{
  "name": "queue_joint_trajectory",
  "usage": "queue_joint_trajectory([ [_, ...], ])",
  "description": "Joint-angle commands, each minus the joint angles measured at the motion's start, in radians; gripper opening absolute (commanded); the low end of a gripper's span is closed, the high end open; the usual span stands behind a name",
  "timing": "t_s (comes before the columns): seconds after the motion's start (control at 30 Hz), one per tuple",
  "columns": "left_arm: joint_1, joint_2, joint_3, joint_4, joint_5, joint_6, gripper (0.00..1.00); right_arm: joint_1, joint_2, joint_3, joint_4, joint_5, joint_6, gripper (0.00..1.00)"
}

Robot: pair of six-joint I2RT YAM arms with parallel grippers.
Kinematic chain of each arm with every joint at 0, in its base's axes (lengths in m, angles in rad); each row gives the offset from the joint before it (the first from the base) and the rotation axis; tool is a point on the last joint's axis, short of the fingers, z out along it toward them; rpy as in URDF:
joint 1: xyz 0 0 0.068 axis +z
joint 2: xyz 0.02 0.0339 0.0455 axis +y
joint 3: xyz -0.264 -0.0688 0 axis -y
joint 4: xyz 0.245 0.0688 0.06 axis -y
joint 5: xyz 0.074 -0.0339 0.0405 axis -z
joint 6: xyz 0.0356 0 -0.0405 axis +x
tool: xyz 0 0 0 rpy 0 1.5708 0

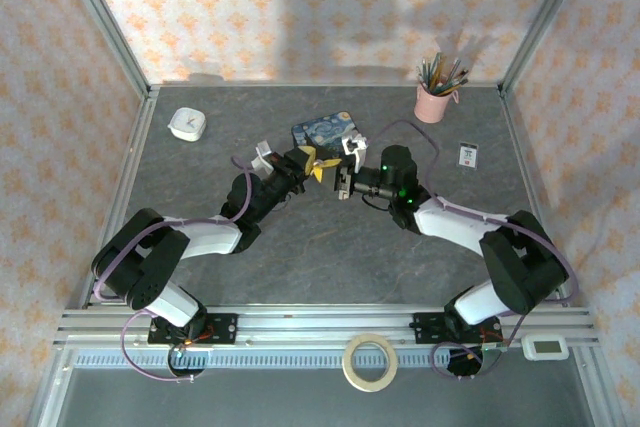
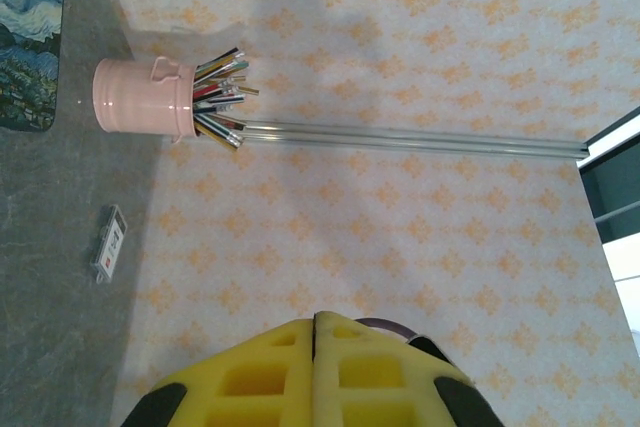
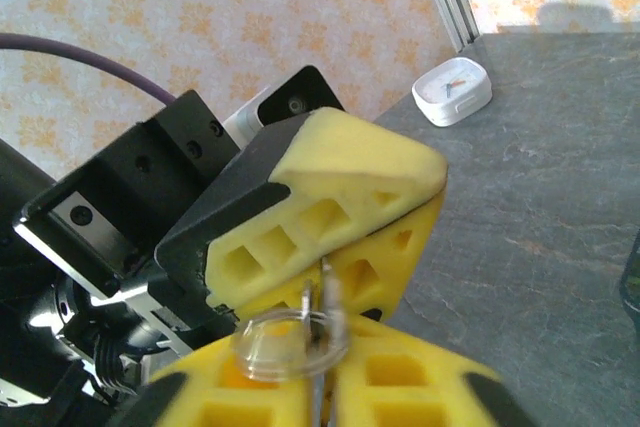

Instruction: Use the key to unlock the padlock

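- The left gripper (image 2: 315,365) is shut, its yellow pads pressed flat together; I cannot tell whether anything is pinched between them.
- The right gripper (image 3: 318,392) has its yellow fingers close together with a thin slit between them. Whether they are clamping or only resting near each other, I cannot tell.
- What may be the padlock (image 3: 322,297) shows as a thin metal loop standing up at the right gripper's fingertips, with a clear ring (image 3: 285,345) lying beside it. It is too small to say whether it is lock or key.
- That loop reaches up to the lower tip of the left gripper's fingers (image 3: 340,182), which point across in front of the right gripper.
- From above, the two grippers meet tip to tip over the middle of the grey table (image 1: 300,247), just in front of a blue painted box (image 1: 322,129).
- A pink cup of pencils (image 1: 432,102) stands in the far right corner, with a small white card (image 1: 467,154) lying nearer.
- A white timer (image 1: 187,124) sits far left.
- A roll of tape (image 1: 347,362) lies at the near edge between the two arm bases.
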Motion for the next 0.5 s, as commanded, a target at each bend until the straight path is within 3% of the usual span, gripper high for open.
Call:
queue_joint_trajectory([
  [0.0,-0.004,-0.017,0.026,0.057,0.007,0.036,0.0,0.004,-0.05,0.015,-0.058,-0.003,-0.04,0.38],
  [0.13,0.013,-0.069,0.048,-0.01,0.029,0.224,0.0,-0.044,-0.093,-0.023,-0.029,-0.057,0.021,0.54],
  [0.33,0.022,-0.173,0.178,-0.292,0.122,0.706,0.0,-0.079,-0.112,-0.015,0.009,-0.102,0.122,0.54],
  [0.47,0.021,-0.229,0.2,-0.353,0.175,0.895,0.0,-0.081,-0.096,-0.009,0.107,-0.122,0.216,0.53],
])
